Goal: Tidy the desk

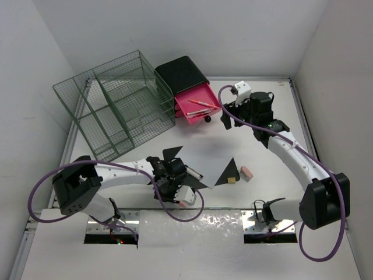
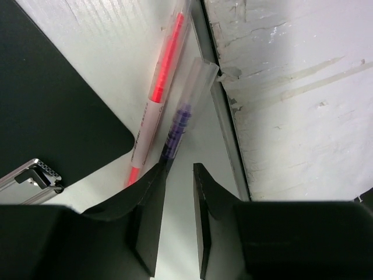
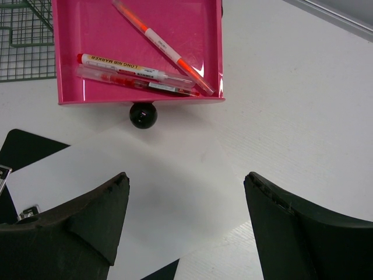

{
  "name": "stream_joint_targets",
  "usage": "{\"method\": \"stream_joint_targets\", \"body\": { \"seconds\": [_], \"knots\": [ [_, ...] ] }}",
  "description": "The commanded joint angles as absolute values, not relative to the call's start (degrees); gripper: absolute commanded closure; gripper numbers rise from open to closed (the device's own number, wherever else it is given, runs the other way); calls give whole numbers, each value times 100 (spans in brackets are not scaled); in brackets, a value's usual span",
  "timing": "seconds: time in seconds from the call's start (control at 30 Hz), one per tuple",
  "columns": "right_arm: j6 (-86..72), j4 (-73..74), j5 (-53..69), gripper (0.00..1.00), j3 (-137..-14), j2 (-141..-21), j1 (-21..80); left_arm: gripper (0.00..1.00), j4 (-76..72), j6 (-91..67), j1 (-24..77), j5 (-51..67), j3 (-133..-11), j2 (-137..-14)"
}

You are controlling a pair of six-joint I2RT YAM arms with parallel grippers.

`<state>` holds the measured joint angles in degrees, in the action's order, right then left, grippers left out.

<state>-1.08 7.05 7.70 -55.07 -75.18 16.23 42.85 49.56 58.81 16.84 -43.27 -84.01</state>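
Black left jaws fill the bottom of the left wrist view, cut off by the frame. They stand almost together, and only a thin slit of white shows between them. The dark tip of a purple pen (image 2: 178, 119) meets the left one. Whether it is touched, I cannot tell.

The worktop (image 1: 262, 186) is matte white, flat and rectangular. It spreads under everything, edged by a thin metal rail (image 2: 217, 81). Its near side is partly covered by the arm bases.

At far left a green wire-mesh rack (image 1: 113, 102) sits tilted, and its open compartments show through the grid. The left arm (image 1: 116, 172) and the right arm (image 1: 291, 154) are white-shelled and trail purple cable.

A black box (image 1: 182, 73) stands beside the rack, with a glossy pink drawer (image 3: 140, 35) pulled out. The top of the drawer is cut off in the right wrist view.

A white sheet (image 1: 207, 160) lies mid-worktop on a black board (image 2: 52, 105). It hides most of the board, leaving only dark corners and a metal clip (image 2: 35, 175) in view.

The right jaws are spread wide over bare worktop in front of the drawer's round black knob (image 3: 143, 115).

The drawer holds an orange pen (image 3: 163, 46), a white marker (image 3: 119, 65) and a clear red pen (image 3: 137, 83).

By the rail, an orange-red pen (image 2: 160, 76) in a clear barrel lies against the purple one.

A pink eraser (image 1: 246, 172) and a small tan cube (image 1: 232, 180) sit near the sheet's right corner. Both are too small to make out further.
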Motion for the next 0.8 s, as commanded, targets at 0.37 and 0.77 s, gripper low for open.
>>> {"method": "stream_joint_targets", "body": {
  "seconds": [0.37, 0.77],
  "knots": [
    [-44, 624, 712, 22, -5520, -7321, 1626, 73, 3797, 4948, 5950, 1600, -4061, -8753],
    [-53, 615, 834, 22, -5555, -7321, 1617, 100, 3656, 4702, 6267, 1301, -3770, -8227]
  ]
}}
